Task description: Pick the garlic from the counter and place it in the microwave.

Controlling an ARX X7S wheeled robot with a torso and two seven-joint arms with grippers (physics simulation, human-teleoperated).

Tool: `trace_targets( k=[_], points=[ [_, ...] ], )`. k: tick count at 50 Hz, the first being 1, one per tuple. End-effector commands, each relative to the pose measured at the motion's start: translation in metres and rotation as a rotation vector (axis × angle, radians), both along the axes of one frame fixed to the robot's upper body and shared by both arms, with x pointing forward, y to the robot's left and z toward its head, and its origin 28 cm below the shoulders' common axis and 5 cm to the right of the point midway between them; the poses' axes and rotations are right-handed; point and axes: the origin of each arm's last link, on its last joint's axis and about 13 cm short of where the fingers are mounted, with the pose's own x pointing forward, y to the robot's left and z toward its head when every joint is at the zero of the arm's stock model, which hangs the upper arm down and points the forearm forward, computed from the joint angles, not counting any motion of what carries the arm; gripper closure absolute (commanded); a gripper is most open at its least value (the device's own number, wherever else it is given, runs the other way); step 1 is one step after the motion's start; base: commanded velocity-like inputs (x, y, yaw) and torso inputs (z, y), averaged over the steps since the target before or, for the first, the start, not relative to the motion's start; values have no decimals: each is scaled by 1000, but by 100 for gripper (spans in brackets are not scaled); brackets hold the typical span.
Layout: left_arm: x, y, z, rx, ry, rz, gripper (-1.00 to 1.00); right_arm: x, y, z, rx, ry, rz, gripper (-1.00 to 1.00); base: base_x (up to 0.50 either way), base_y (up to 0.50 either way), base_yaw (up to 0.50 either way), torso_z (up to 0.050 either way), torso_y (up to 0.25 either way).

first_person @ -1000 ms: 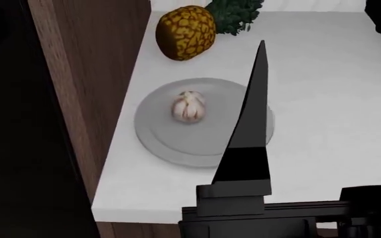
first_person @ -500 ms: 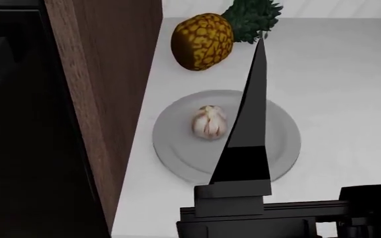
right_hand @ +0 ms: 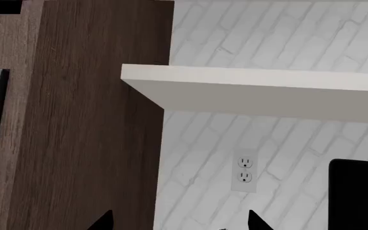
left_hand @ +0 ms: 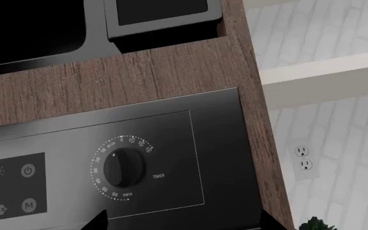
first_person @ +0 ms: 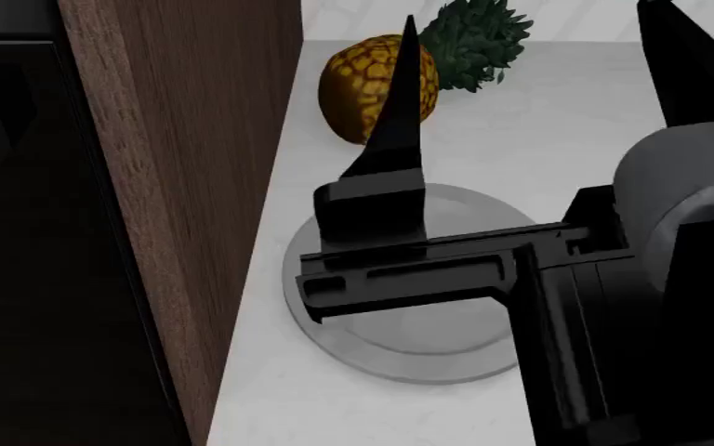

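Observation:
The garlic does not show in any view; in the head view my right gripper's body covers the middle of the round grey plate (first_person: 456, 358) where it lay. The plate sits on the off-white counter (first_person: 556, 139). My right gripper (first_person: 537, 93) is above the plate, open, with its two black fingers wide apart. In the right wrist view the right gripper (right_hand: 179, 223) shows only two spread tips with nothing between them. My left gripper (left_hand: 182, 225) is open and faces a black appliance panel with a timer knob (left_hand: 121, 167).
A yellow-brown pineapple (first_person: 357, 84) with green leaves lies on the counter beyond the plate. A tall dark wood cabinet side (first_person: 196, 186) stands at the counter's left, with a dark appliance (first_person: 22, 232) beyond it. The back wall has a white shelf (right_hand: 267, 91) and an outlet (right_hand: 246, 173).
My right gripper has moved forward over the plate and now covers the garlic, which showed on the plate before. Its second finger has come into view at the right.

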Motion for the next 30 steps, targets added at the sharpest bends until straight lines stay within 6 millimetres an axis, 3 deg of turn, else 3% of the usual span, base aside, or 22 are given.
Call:
trace_targets(
  k=[1, 6, 16, 30],
  points=[
    [0, -1, 1, 2, 4, 1, -100, 46, -2, 27, -78, 190, 59, -100, 0, 0, 0, 0, 0],
    [0, -2, 3, 9, 8, -1, -100, 77, -4, 37, -128, 320, 77, -100, 0, 0, 0, 0, 0],
    [0, -2, 2, 10, 9, 1, -100, 108, -6, 66, -252, 489, 125, -100, 0, 0, 0, 0, 0],
    [0, 0, -1, -1, 13, 0, -100, 130, -5, 64, -334, 677, 166, -100, 0, 0, 0, 0, 0]
  ],
)
